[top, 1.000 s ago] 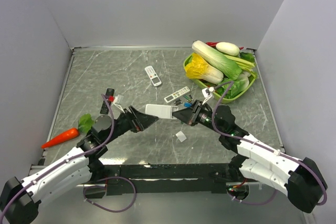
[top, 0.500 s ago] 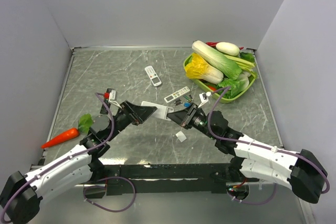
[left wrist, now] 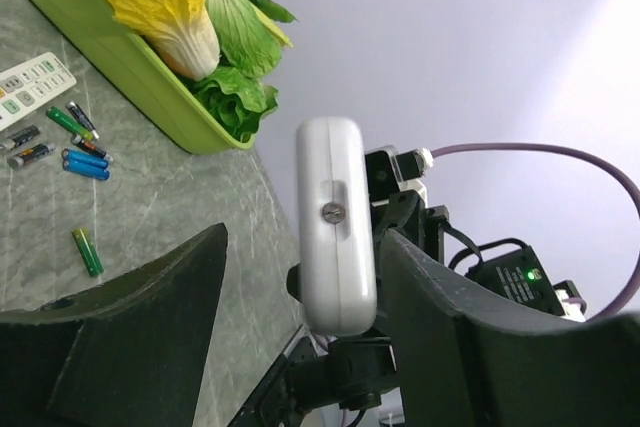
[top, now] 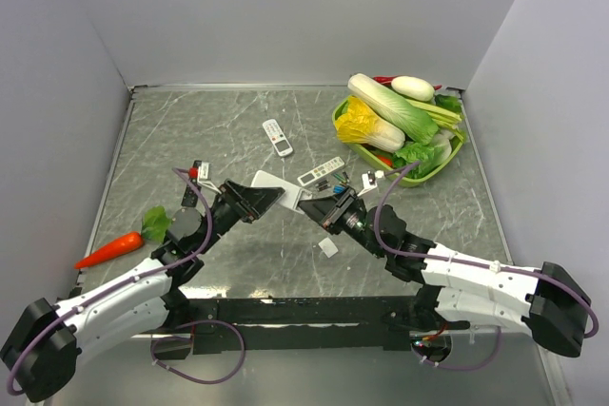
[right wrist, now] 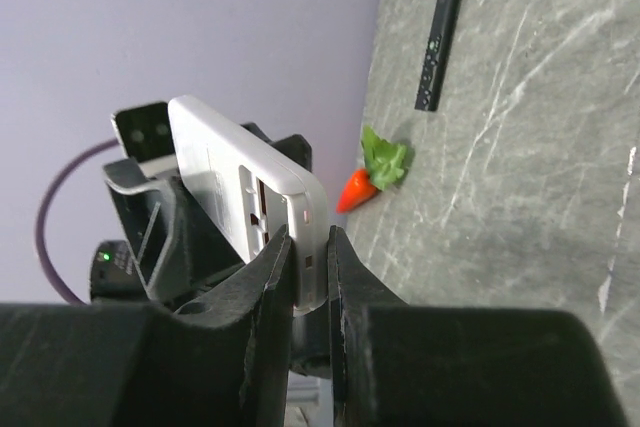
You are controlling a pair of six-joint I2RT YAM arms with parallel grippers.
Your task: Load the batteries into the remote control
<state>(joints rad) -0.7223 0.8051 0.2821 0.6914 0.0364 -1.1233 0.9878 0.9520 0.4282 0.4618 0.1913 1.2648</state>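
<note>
Remote control (top: 276,183), white, is held in the air over the middle of the tabletop (top: 190,130), between the two arms. Right end effector (right wrist: 306,247): fingers pressed together on one end edge of the casing, pinching it. Left end effector (left wrist: 300,247): jaws spread to either side of the body, one finger at or almost at the casing and the other apart from it, so there is no grip yet.

Change over the last second: the remote has been carried left and farther from the arm bases, into the left jaws. These stood at their widest and are now narrowing.

Judged meaning for the task: a handover or two-armed brace is under way, and loading has not begun.

Batteries (left wrist: 80,162) lie loose on the tabletop near the green tray (left wrist: 130,72) and beside a second white remote (left wrist: 30,87), well apart from the held one. A small white piece (top: 327,247), perhaps the compartment cover, lies nearer the arms.
</note>
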